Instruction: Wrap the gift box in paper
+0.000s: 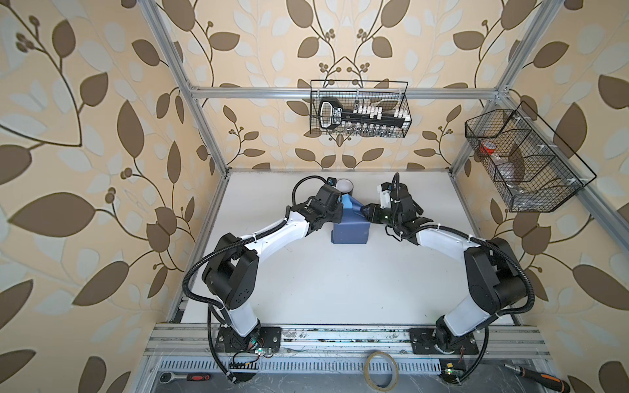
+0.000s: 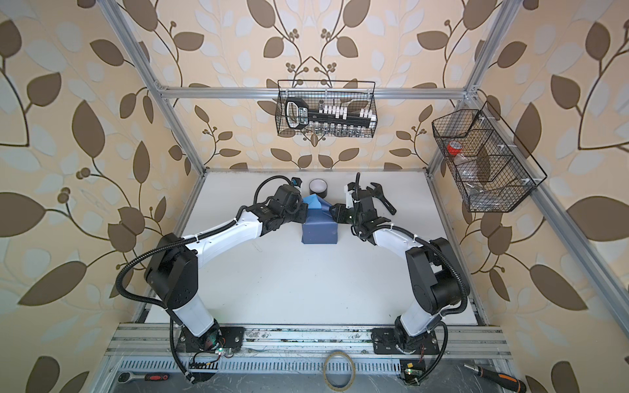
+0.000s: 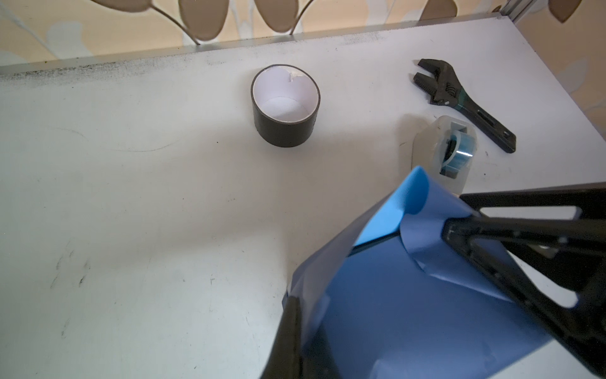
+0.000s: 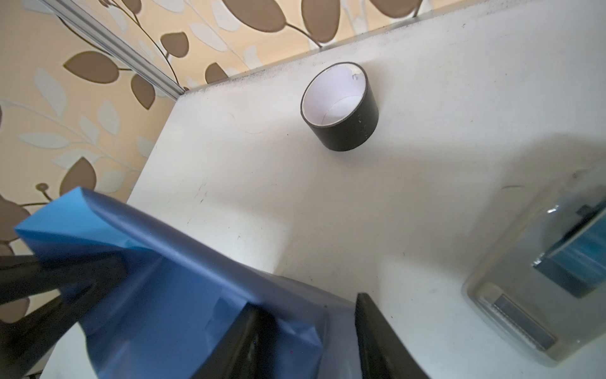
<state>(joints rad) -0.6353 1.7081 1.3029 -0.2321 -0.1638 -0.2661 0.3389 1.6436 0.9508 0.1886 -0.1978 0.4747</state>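
The paper (image 1: 350,233) (image 2: 320,233) is folded round the gift box into a slate-blue package mid-table. The box is hidden, except perhaps for a thin dark edge (image 3: 377,241) at the open far end. There the light blue inner face of the paper (image 3: 406,200) (image 4: 65,223) stands up as a flap. My left gripper (image 1: 340,211) (image 2: 304,211) (image 3: 295,302) is at the package's far left corner, shut on the paper's edge. My right gripper (image 1: 366,211) (image 2: 335,211) (image 4: 305,302) is at the far right corner. Its jaws are apart, with a crumpled fold of paper between them.
A black tape roll (image 1: 344,186) (image 3: 285,105) (image 4: 341,108) stands just behind the package. A clear tape dispenser (image 3: 449,147) (image 4: 541,285) and a black wrench (image 2: 383,197) (image 3: 465,101) lie to its right. Wire baskets (image 1: 360,109) (image 1: 520,163) hang on the frame.
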